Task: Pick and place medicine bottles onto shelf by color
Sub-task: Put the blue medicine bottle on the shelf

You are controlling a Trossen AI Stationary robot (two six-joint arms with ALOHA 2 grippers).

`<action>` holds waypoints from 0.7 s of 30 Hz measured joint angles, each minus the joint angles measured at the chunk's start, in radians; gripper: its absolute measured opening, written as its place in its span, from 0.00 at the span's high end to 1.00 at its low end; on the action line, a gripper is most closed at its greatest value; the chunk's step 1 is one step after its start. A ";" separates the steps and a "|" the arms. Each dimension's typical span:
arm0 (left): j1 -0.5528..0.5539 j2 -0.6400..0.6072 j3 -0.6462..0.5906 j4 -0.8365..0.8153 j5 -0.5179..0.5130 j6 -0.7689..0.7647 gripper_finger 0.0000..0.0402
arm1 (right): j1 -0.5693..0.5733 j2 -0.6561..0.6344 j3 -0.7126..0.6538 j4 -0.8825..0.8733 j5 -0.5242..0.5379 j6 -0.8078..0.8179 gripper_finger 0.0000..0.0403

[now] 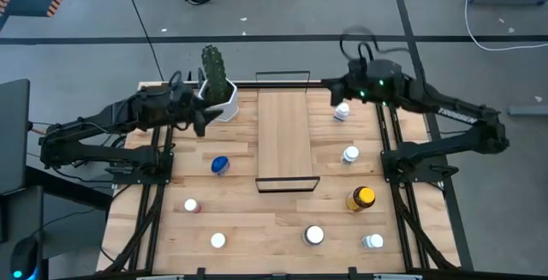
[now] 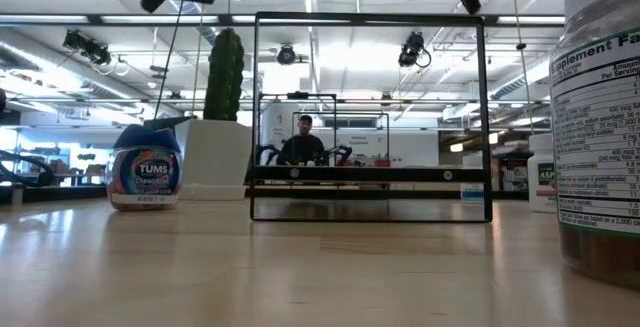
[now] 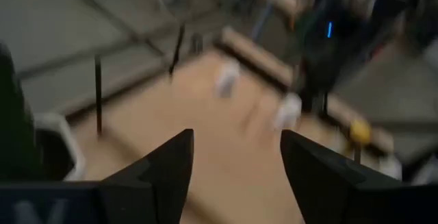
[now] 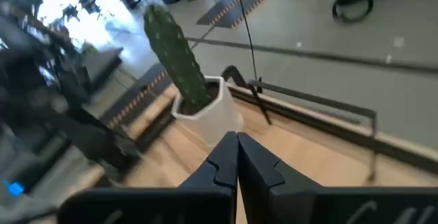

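From above, the shelf is a long pale wood board lying down the middle of the slatted table, with a thin black wire rail at each short end. Nothing stands on it. Small round bottles lie scattered around it: a blue-lidded bottle to its left, an amber bottle with a yellow cap to its right, and white-capped ones near the front edge and along the right side. The left gripper hangs near the far left of the table beside the white cactus pot. The right gripper hangs at the far right corner, close to a white bottle; neither touches a bottle.

At table height, the wire rail frames a person far behind. A blue-lidded Tums bottle stands left of it, in front of the pot. A large labelled jar is cut off at the right edge. Only dark bits of the arms show at the top.

The left wrist view is blurred: its two dark fingers are spread wide apart over bare wood, with pale bottles well beyond them.

In the right wrist view the fingers are pressed together with nothing between, pointing toward the ribbed green cactus and the shelf's far rail.
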 joint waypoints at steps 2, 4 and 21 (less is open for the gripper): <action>-0.001 0.001 0.000 -0.045 0.032 -0.002 0.42 | 0.001 0.046 0.089 -0.038 -0.023 0.017 0.97; -0.001 0.001 0.000 -0.081 0.049 -0.008 0.42 | 0.007 0.079 0.156 -0.042 -0.032 -0.034 0.97; 0.000 0.213 0.000 -0.437 0.158 0.005 0.33 | 0.042 0.128 0.236 -0.126 -0.041 -0.251 0.97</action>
